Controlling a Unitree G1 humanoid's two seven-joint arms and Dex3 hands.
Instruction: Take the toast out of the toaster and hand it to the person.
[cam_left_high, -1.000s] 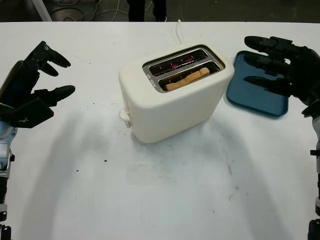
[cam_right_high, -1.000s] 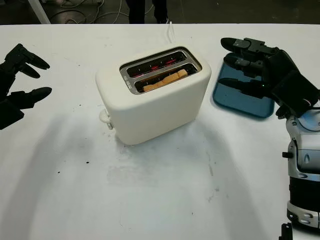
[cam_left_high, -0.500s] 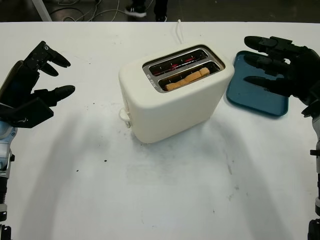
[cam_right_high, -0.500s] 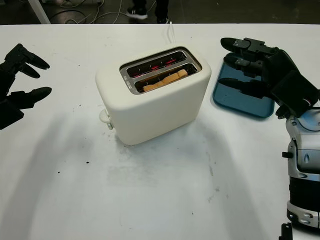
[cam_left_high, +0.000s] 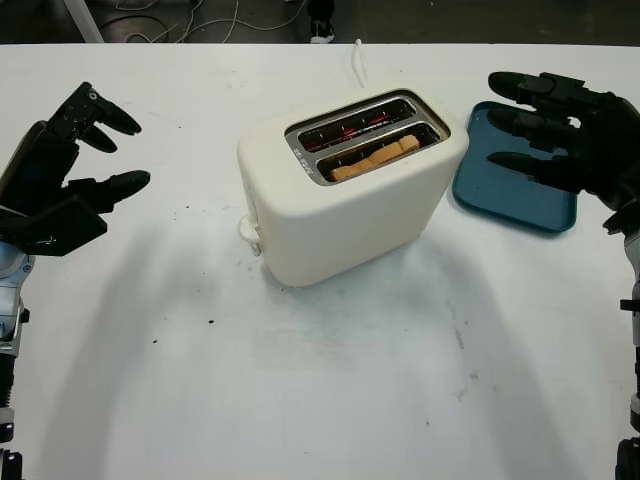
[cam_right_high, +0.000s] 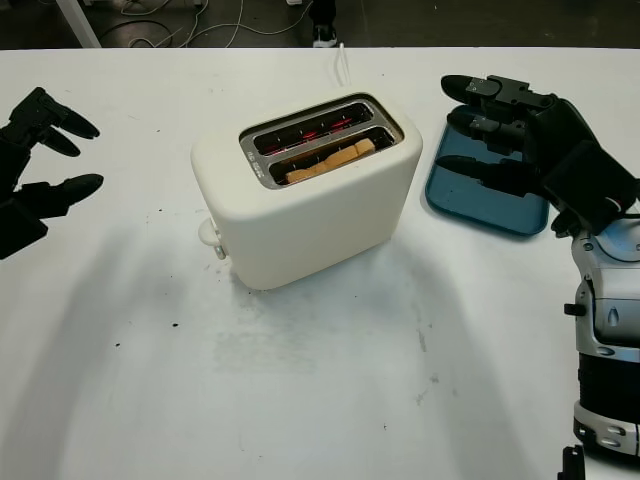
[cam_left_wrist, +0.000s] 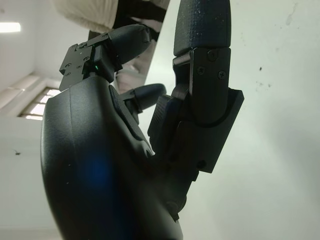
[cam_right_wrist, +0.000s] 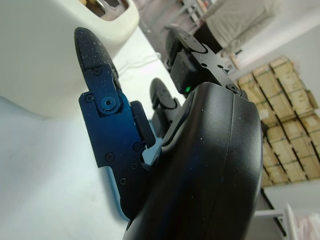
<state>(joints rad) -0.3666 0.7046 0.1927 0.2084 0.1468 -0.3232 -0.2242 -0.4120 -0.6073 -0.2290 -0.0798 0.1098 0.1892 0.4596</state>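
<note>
Toast (cam_left_high: 375, 158) sits in the toaster (cam_left_high: 350, 200) ungrasped; both hands, left hand (cam_left_high: 60, 180) and right hand (cam_left_high: 560, 140), flank it open and empty, so reaching in probably comes next.

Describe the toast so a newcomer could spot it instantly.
Start at the cream toaster in the middle of the white table. Its top has two long slots; the toast is the tan slice sitting down inside the slot nearer the robot, while the farther slot shows only glowing red elements.
</note>
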